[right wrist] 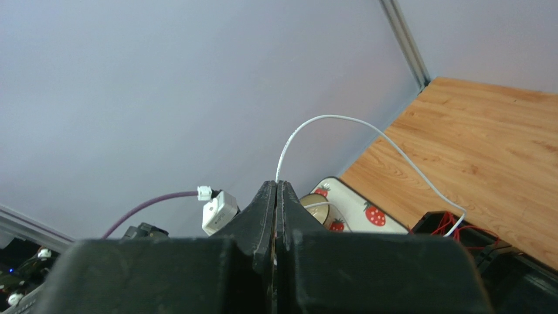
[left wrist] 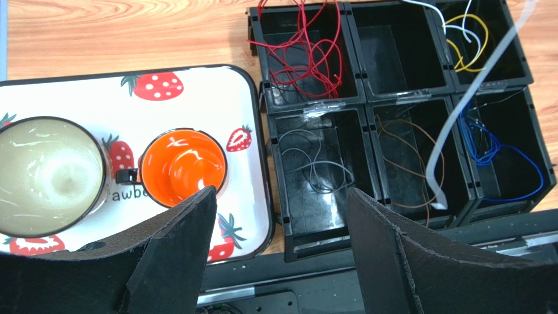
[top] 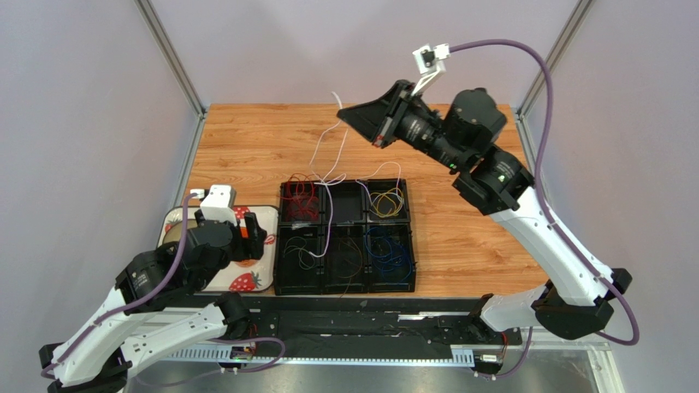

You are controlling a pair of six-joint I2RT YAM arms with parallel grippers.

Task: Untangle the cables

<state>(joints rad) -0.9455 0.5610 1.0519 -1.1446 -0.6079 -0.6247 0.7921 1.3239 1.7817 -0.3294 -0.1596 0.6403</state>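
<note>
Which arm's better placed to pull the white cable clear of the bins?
Right. The right gripper is shut on the white cable, high above the bins; the left gripper is open, empty, by the strawberry tray.

The left arm is folded low, its tool (top: 254, 239) spread wide. The right arm is raised high, its tool (top: 349, 115) pinched together on a white cable (right wrist: 327, 116).

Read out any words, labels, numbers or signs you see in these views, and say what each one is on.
"awbe" - on the strawberry tray, beside the orange cup; the rest of the word is hidden.
No other text shows; in the top view the tray's print is too small to read.
</note>
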